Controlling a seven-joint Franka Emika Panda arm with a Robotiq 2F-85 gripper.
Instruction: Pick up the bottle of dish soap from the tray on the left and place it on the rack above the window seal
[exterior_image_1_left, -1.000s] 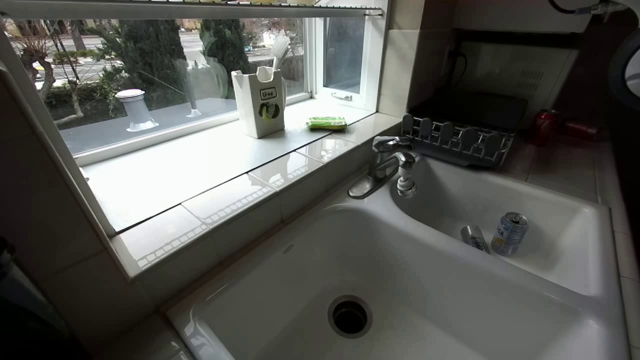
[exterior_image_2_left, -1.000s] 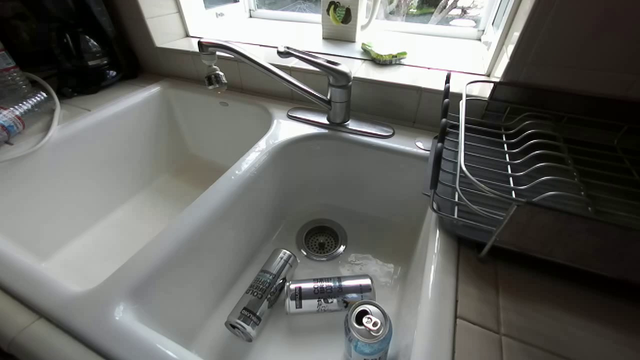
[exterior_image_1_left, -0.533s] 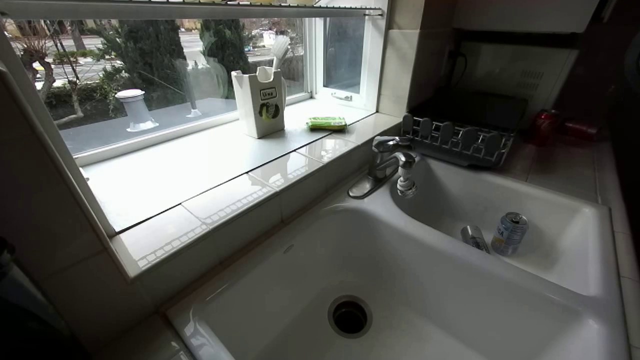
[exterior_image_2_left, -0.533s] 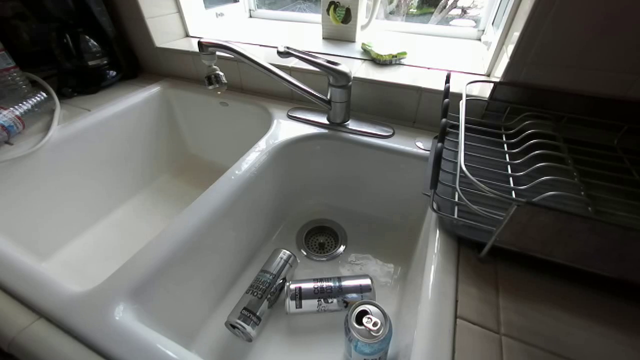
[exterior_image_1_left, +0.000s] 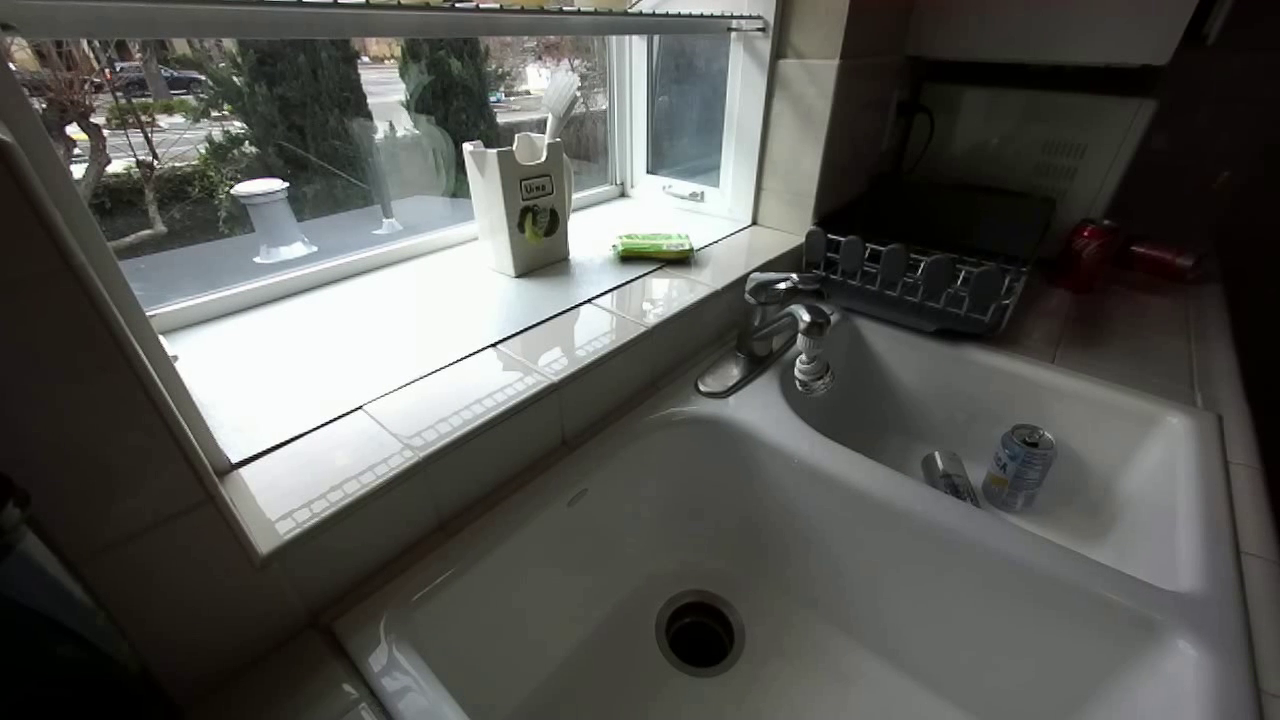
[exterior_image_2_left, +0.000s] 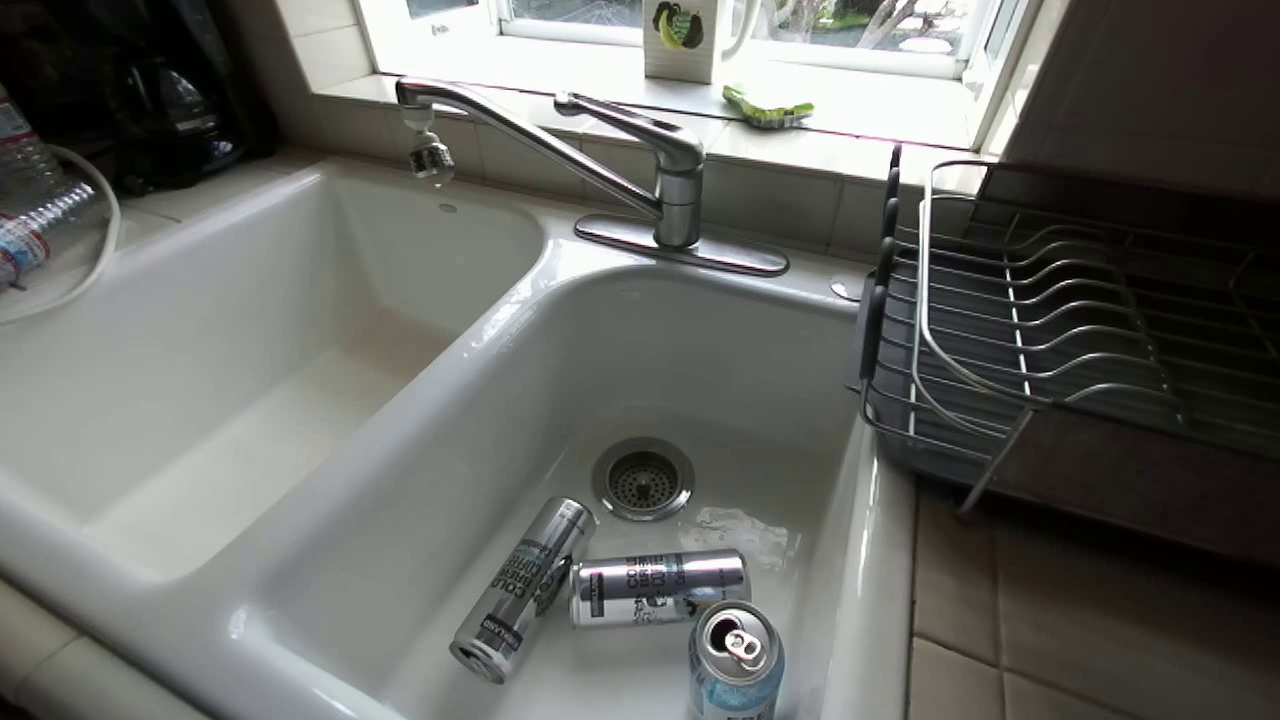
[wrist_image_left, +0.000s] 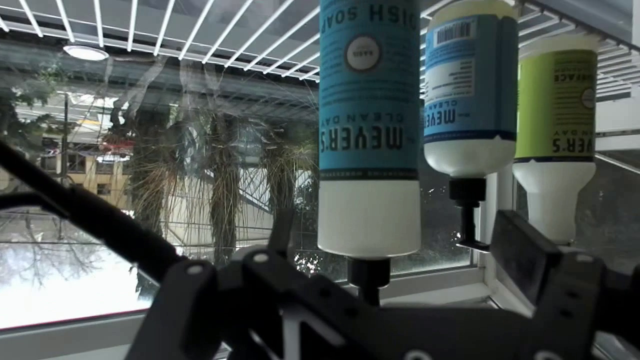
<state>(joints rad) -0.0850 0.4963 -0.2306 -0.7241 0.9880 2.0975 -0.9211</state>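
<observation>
1 gripper (wrist_image_left: 395, 224) gapes near 1 rack (wrist_image_left: 227, 30), 3 bottles (wrist_image_left: 470, 100) — 1 dish soap (wrist_image_left: 369, 120).

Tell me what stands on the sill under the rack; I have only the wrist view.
Observer: A white carton, upright on the sill.
Operator: Name whatever lies near it.
Observer: A green packet, apart from the carton.
Operator: Now report what stands in the sink.
Observer: A blue can, its top opened.
</observation>
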